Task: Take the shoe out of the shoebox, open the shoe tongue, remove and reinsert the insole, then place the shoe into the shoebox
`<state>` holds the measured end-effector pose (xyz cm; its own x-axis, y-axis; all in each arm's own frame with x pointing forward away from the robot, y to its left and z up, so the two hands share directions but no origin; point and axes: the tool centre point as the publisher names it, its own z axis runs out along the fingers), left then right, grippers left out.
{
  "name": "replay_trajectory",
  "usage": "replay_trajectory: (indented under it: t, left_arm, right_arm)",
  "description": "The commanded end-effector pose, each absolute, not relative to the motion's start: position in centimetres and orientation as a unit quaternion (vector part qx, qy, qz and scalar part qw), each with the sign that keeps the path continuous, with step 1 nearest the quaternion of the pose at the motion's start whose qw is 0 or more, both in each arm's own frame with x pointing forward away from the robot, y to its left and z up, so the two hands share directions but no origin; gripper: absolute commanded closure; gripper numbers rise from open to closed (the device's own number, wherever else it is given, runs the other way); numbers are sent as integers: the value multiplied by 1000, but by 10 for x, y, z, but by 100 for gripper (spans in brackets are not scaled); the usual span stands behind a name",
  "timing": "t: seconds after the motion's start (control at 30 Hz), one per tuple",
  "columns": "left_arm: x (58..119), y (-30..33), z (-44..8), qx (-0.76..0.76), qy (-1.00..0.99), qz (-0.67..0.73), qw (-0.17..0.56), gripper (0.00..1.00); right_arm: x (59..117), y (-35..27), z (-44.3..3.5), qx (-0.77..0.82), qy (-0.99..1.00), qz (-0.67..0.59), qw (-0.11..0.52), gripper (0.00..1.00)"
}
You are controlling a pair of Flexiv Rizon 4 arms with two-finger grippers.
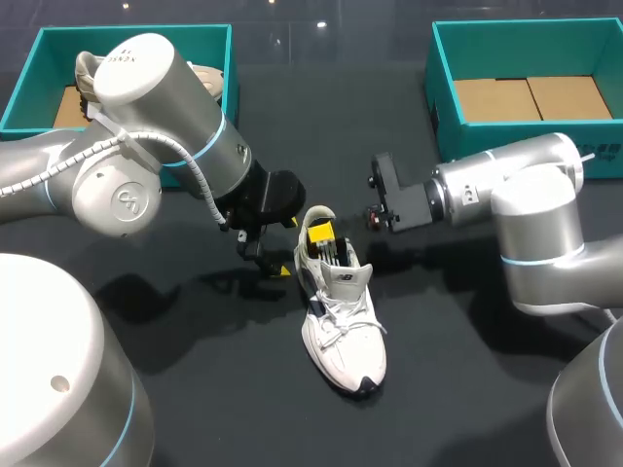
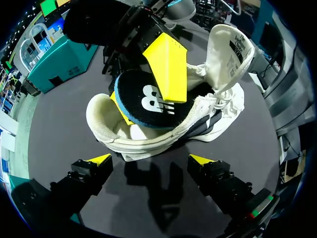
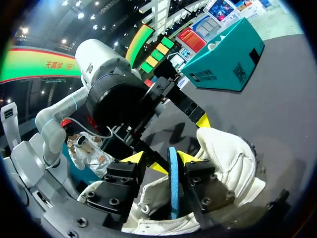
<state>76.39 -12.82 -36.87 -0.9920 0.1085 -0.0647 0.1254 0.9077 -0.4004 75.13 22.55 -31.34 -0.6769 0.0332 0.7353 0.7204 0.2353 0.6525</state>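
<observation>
Right gripper (image 3: 158,157): clamped on the dark, blue-edged foam insole (image 3: 173,183), one yellow tip on each face, so I can draw it out through the shoe's opening
Insole: between those fingers, heel end raised; I judge the toe end is inside the white lace-up sneaker (image 1: 343,331)
Sneaker: on the black bench (image 1: 195,389) under my right gripper, just ahead of the left
White padded tongue (image 2: 230,49): pulled back over the laces, leaving the opening clear
Left gripper (image 2: 151,159): fingers apart, holding nothing, near the heel, placed to steady it if needed
Open teal cardboard shoebox (image 1: 443,88): well apart from both grippers, awaiting the shoe
</observation>
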Motion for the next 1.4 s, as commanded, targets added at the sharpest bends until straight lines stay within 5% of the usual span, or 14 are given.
replay_trajectory:
  t: [0.03,0.07,0.1,0.73,0.77,0.83,0.87,0.97,1.4]
  left_arm:
    - [764,-128,-369,60,977,-206,21,0]
    - [764,-128,-369,60,977,-206,21,0]
    - [764,-128,-369,60,977,-206,21,0]
    - [764,-128,-369,60,977,-206,21,0]
    - [764,-128,-369,60,977,-206,21,0]
    - [764,-128,-369,60,977,-206,21,0]
    - [764,-128,-369,60,977,-206,21,0]
    - [764,-128,-368,60,976,-207,22,0]
    - [766,-116,-361,54,977,-202,34,0]
  right_arm:
    - [759,226,-311,-258,-728,-555,310,76]
    - [759,226,-311,-259,-727,-555,311,94]
    - [759,227,-312,-261,-725,-555,313,100]
    - [739,210,-342,-319,-703,-546,324,100]
    - [740,210,-339,-316,-705,-547,321,96]
    - [742,210,-332,-310,-710,-548,315,59]
    - [743,210,-330,-306,-713,-548,313,48]
    - [745,211,-335,-297,-722,-544,306,34]
    - [751,214,-318,-285,-748,-527,285,42]
